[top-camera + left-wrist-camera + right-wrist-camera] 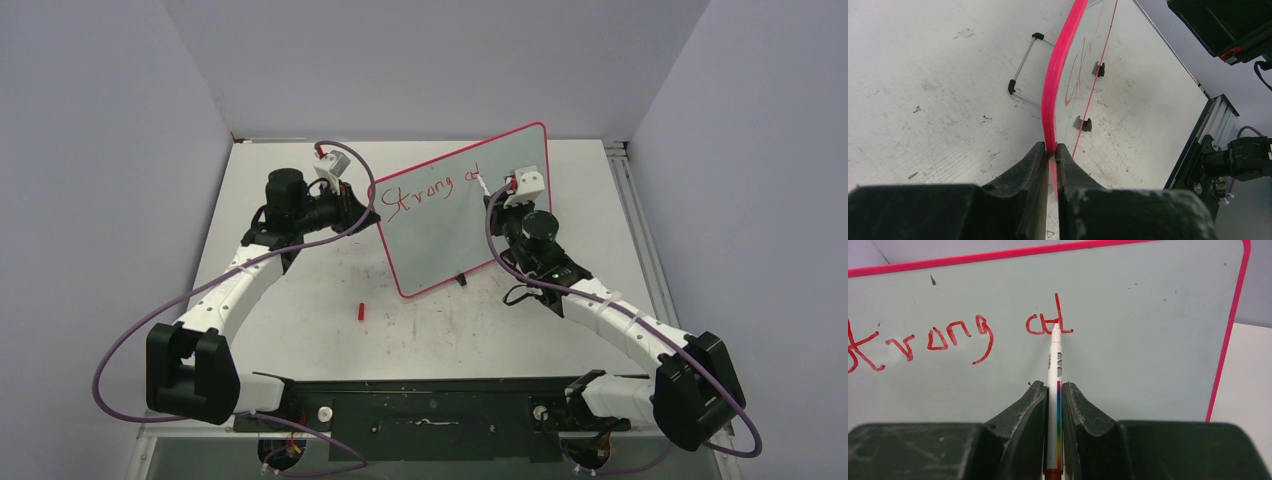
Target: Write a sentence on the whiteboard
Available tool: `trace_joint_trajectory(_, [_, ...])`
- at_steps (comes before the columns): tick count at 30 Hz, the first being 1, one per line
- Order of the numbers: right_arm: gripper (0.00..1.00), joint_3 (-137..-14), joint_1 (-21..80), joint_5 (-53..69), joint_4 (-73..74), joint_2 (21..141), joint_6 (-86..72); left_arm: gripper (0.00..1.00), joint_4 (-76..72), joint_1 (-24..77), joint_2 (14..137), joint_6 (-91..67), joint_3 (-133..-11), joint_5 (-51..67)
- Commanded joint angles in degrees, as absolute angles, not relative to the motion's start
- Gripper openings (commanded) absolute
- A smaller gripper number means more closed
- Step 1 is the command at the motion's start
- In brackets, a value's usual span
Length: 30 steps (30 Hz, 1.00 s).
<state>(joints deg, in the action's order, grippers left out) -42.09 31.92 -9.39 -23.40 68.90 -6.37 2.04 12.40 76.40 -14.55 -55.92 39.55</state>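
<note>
Right gripper [1054, 388] clamps the marker [1054, 360], tip at the sentence's [938, 340] "at". Blank whiteboard [1148, 330] lies rightward. Left gripper [1050, 150] pinches its edge.

Small red cap [360, 311] lying on scuffed white tabletop [300, 320].

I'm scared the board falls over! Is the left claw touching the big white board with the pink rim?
Touching. In the left wrist view, the left claw pinches the pink-rimmed white whiteboard by its edge, no gap.
</note>
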Motion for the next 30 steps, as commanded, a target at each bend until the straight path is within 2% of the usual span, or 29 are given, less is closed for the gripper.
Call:
trace_joint_trajectory(1, [0.05, -43.50, 32.00, -9.25, -26.81, 69.23, -5.71, 0.00, 1.52, 12.64, 74.23, -14.33, -56.60, 40.64])
trace_joint_trajectory(30, [0.05, -44.65, 31.92, -12.63, -28.79, 71.09, -5.34, 0.00, 1.41, 12.65, 73.90, -14.24, -56.51, 40.92])
